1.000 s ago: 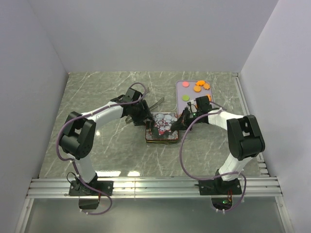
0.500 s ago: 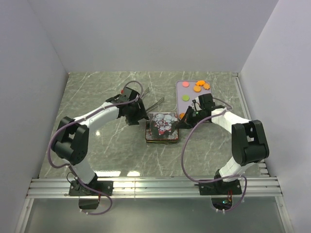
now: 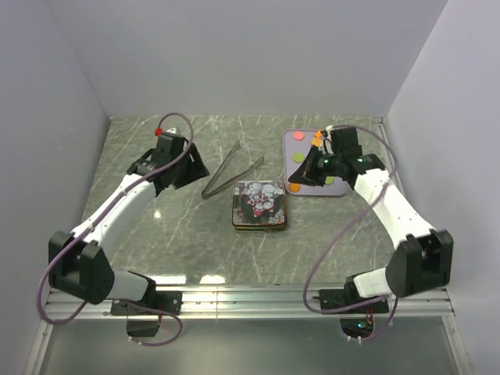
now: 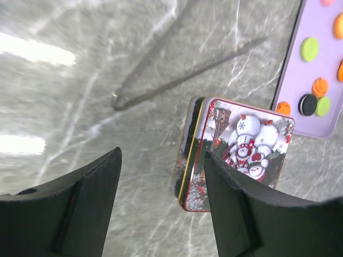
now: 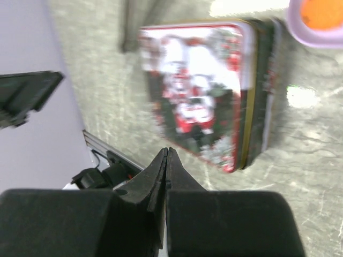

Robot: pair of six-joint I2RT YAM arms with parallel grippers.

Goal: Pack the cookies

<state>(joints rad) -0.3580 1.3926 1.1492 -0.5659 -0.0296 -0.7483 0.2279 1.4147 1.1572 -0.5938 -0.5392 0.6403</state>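
Note:
A closed tin with a snowman lid (image 3: 260, 205) lies mid-table; it also shows in the left wrist view (image 4: 236, 152) and the right wrist view (image 5: 206, 96). Cookies lie on a purple tray (image 3: 291, 147): pink (image 3: 299, 136), green (image 3: 298, 157) and orange (image 3: 294, 187). The left wrist view shows green (image 4: 309, 48), orange (image 4: 320, 85) and black (image 4: 307, 104) ones. My left gripper (image 3: 190, 168) (image 4: 162, 155) is open and empty, raised left of the tin. My right gripper (image 3: 299, 178) (image 5: 167, 152) is shut and empty, above the tray's near-left corner.
Metal tongs (image 3: 232, 169) lie on the marble table between my left gripper and the tin, also seen in the left wrist view (image 4: 177, 80). White walls enclose the table on three sides. A metal rail (image 3: 250, 301) runs along the near edge.
Both arms have drawn back from the tin and lifted. The left gripper moved left and away past the tongs; the right gripper moved right to the tray. The tin has not moved.

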